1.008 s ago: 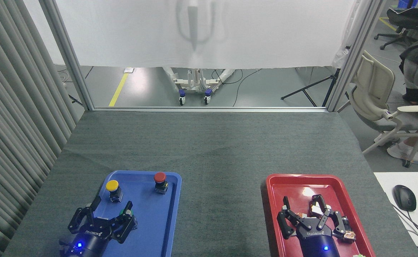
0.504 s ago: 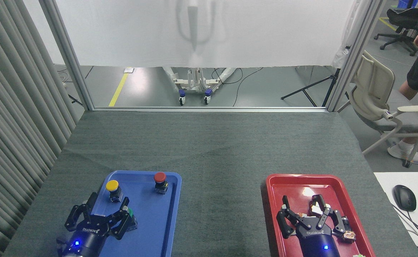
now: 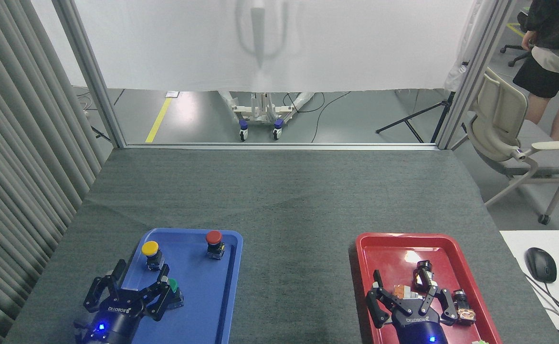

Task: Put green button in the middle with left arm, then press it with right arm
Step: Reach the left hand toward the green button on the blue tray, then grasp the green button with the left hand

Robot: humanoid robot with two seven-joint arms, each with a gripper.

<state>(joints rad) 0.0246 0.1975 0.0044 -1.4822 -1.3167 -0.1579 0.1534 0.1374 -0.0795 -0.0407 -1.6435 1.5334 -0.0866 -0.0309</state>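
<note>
Green button (image 3: 173,285) sits in the blue tray (image 3: 212,306) at about 7 o'clock — left gripper (image 3: 140,281) spread wide just beside it. Right gripper (image 3: 400,284) is open over the red tray (image 3: 394,243) at 5 o'clock.

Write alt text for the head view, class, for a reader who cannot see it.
The open left gripper hovers over a blue tray beside the green button, with yellow and red buttons beyond. The open right gripper hangs over a red tray of small parts.
</note>
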